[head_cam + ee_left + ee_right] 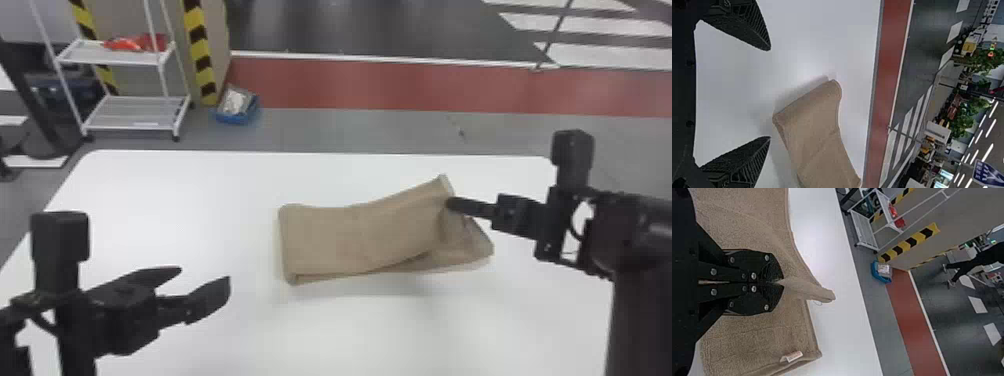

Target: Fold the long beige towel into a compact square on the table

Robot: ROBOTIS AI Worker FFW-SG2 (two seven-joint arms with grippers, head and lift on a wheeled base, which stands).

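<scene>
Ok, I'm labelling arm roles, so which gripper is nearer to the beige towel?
Right. The right gripper is shut on the towel near its right end; the left gripper hangs open beyond the towel's left end, not touching it.

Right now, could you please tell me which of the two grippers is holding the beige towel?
The right gripper: its fingers are shut on a raised fold of the beige towel, while the left gripper stands open and empty.
</scene>
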